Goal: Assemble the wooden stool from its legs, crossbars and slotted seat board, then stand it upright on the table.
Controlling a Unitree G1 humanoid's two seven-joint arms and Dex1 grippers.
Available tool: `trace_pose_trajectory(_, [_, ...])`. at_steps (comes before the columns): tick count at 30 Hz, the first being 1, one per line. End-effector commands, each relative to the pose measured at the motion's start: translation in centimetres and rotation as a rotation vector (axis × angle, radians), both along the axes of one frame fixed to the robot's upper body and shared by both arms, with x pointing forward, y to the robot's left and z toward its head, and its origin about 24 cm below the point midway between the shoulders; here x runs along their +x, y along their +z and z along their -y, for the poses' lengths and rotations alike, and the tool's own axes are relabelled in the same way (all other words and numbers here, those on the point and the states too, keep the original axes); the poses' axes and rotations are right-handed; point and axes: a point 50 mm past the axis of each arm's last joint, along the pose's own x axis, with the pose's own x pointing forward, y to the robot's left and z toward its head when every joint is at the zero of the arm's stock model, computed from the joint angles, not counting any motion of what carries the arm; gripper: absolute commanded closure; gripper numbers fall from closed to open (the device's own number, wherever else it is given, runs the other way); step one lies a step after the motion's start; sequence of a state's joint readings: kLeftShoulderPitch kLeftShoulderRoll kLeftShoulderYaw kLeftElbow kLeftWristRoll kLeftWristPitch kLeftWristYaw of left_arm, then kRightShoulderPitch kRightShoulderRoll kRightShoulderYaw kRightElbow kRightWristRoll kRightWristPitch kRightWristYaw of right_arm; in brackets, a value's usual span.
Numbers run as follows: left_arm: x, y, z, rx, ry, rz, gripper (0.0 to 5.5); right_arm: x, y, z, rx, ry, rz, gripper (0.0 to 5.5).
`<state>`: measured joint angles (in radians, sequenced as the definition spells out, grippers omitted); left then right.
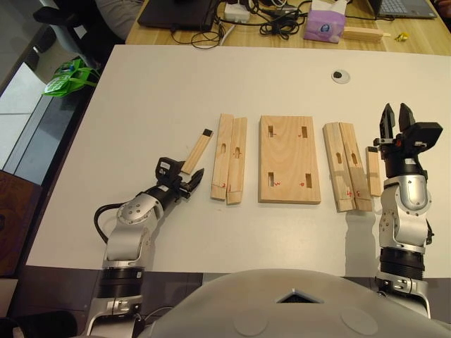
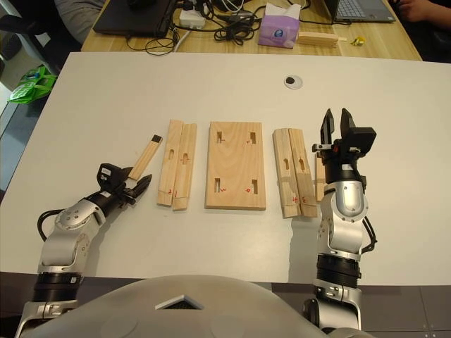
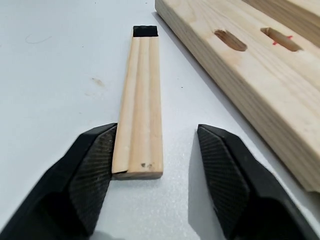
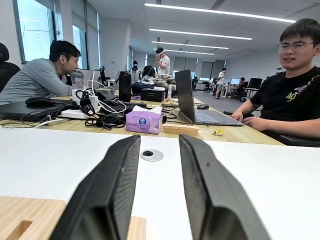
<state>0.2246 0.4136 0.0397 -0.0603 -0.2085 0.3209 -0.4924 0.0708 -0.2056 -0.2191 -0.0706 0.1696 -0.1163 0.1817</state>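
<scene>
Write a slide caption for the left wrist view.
Left tool open, straddling the near end of a thin crossbar lying flat on the white table beside slotted legs.

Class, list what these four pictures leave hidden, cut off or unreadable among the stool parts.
- Right crossbar: eye views, partly behind the right arm.
- Red marks on the seat board: eye views, too small to read.
- Left pair of legs: left wrist view, cut off by the frame edge.
</scene>
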Motion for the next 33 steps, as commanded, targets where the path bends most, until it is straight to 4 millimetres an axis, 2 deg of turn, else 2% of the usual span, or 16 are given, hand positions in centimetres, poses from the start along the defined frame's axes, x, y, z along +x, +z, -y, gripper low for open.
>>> trace_pose_trajectory(1, [-3.6,-4.3,-1.6,0.031,0.080,-0.263,3.19,0.5,0.3,0.1,-0.004,-0.007,0.001,4.09])
trace_pose_trajectory(7, [-3.7,-4.8,-1.6,0.017,0.081,-0.260,4.20,0.6,0.3,0.1,-0.007,-0.010,0.001,4.09])
trace_pose_trajectory(11, [-3.8,-4.9,-1.3,-0.009,0.086,-0.260,4.21,0.7,0.3,0.1,-0.008,-0.009,0.000,4.09])
trace_pose_trajectory(13, [-3.0,-4.2,-1.2,-0.034,0.100,-0.224,4.21,0.9,0.6,0.2,-0.024,-0.008,0.014,4.09])
trace_pose_trajectory(14, [-1.9,-3.1,-1.1,-0.047,0.109,-0.174,4.21,1.2,1.1,0.4,-0.048,-0.004,0.029,4.09])
trace_pose_trajectory(16, [2.0,1.0,-0.8,-0.071,0.107,-0.007,4.21,2.3,2.8,0.2,-0.194,0.085,0.074,3.94])
trace_pose_trajectory(18, [4.7,5.0,0.0,-0.089,0.089,0.119,4.21,3.2,4.3,-1.0,-0.418,0.232,0.110,3.67])
trace_pose_trajectory(20, [6.3,8.3,1.6,-0.122,0.059,0.212,4.21,4.1,5.6,-3.3,-0.704,0.461,0.147,3.23])
trace_pose_trajectory(23, [7.4,11.6,4.1,-0.185,0.008,0.285,4.21,5.6,7.3,-5.7,-0.998,0.697,0.193,2.64])
trace_pose_trajectory(27, [7.6,13.8,6.1,-0.265,-0.032,0.284,4.21,7.7,9.0,-8.6,-1.311,0.821,0.331,2.42])
trace_pose_trajectory(33, [7.6,14.3,7.3,-0.298,-0.057,0.237,4.21,9.7,9.9,-14.0,-1.616,0.895,0.611,2.42])
